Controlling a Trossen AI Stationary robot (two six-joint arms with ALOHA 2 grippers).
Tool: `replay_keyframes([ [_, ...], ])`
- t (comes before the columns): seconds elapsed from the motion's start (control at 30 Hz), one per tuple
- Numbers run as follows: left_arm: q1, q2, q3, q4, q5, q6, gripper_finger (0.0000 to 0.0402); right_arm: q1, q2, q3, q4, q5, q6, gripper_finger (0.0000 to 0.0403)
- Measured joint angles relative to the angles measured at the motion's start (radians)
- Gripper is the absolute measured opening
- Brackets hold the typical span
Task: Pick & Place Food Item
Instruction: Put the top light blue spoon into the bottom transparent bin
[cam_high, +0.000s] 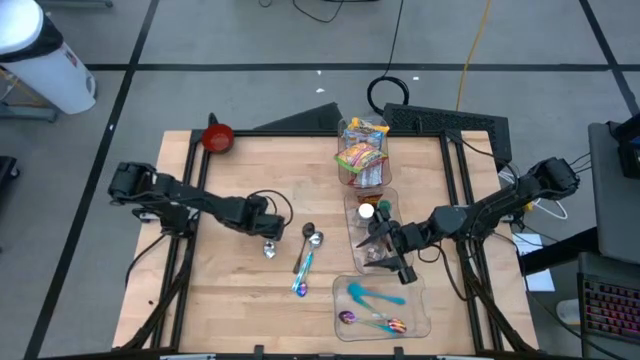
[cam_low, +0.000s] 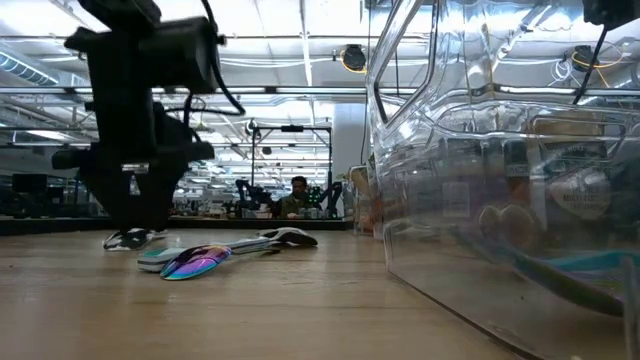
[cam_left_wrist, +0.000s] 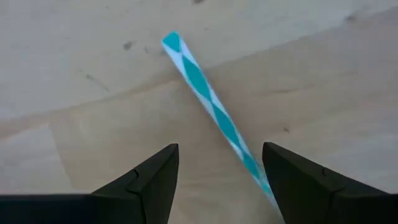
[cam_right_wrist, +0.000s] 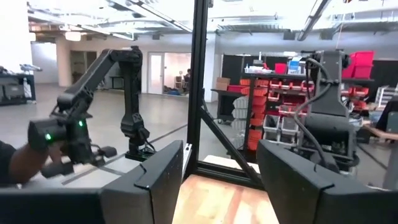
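High view first: the snack packets (cam_high: 362, 150) sit heaped in the far clear tub (cam_high: 343, 172), at the far edge of the table (cam_high: 230, 300), right of centre. Nothing is out of that tub that I can see, so I judge the pick not yet made, and the place is all to come.

My right gripper (cam_high: 383, 240) hangs over the middle clear tub (cam_high: 352, 225), just near of the packets, beside a white-capped bottle (cam_high: 366, 211). In its wrist view the right gripper (cam_right_wrist: 221, 162) has its fingers parted with only the room between them. Empty-handed!

My left gripper (cam_high: 268, 245) is low over the bare wood, left of centre, well apart from the food. Its fingers are spread too, and a teal-and-white striped handle (cam_left_wrist: 205, 87) lies flat on the table just beyond them, not gripped.

Around us: loose spoons (cam_high: 308, 255) between the two grippers, a near clear tray (cam_high: 425, 315) with more cutlery, a red bowl (cam_high: 217, 138) at the far left corner.

What's in the way? I'd say the tub walls and the bottle crowd my right arm's reach to the packets.
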Motion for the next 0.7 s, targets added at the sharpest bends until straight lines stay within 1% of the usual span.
replay_keyframes([
  [0.2, 0.049, 0.065, 0.004, 0.05, 0.043, 0.074, 0.0241, 0.0, 0.0, 0.0, -0.001, -0.001, 0.029, 0.0196],
  [0.3, 0.061, 0.086, 0.003, 0.075, 0.055, 0.128, 0.0225, 0.0, 0.0, 0.0, -0.005, -0.001, 0.027, 0.0196],
  [0.4, 0.062, 0.09, 0.004, 0.086, 0.059, 0.151, 0.0182, 0.0, 0.0, 0.0, -0.002, -0.001, 0.027, 0.0196],
  [0.63, 0.06, 0.089, 0.003, 0.103, 0.051, 0.219, 0.0042, 0.0, 0.0, 0.0, -0.007, -0.001, 0.024, 0.0196],
  [0.7, 0.06, 0.089, 0.003, 0.105, 0.052, 0.253, 0.0018, 0.0, 0.0, 0.0, -0.008, -0.001, 0.023, 0.0196],
])
